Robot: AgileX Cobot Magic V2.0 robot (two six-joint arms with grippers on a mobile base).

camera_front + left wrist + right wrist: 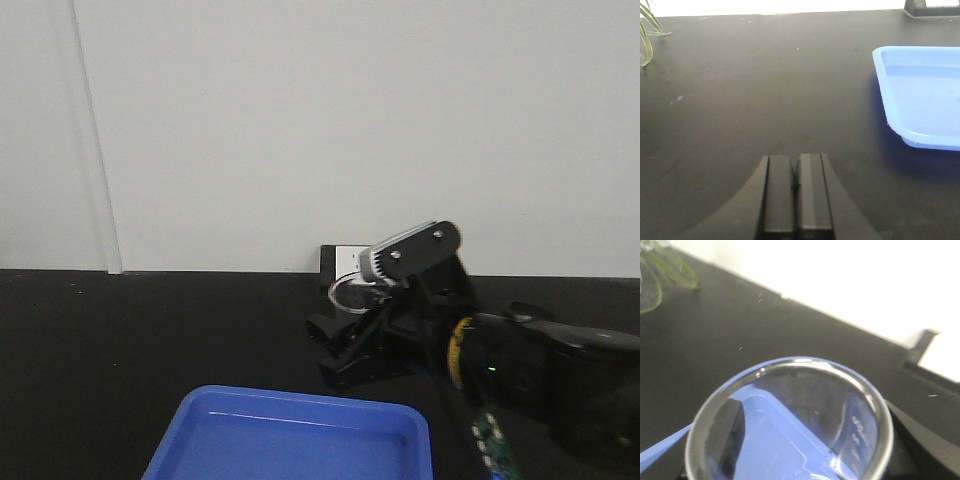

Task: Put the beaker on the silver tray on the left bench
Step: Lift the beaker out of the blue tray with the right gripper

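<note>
My right gripper (352, 335) is shut on the beaker (352, 290), a clear glass cylinder with a rolled rim, held above the black worktop (150, 340) just behind the blue tray. In the right wrist view the beaker (860, 430) fills the lower frame between the fingers (729, 435) of my right gripper (795, 445); blue tray shows through its glass. My left gripper (795, 167) is shut and empty, low over the bare black worktop (765, 90). The silver tray is out of view.
A bright blue plastic tray (300, 430) lies at the front, right of my left gripper (920, 95). A black-and-white wall box (340, 262) stands at the white wall behind the beaker. Green plant leaves (647, 30) show at the far left.
</note>
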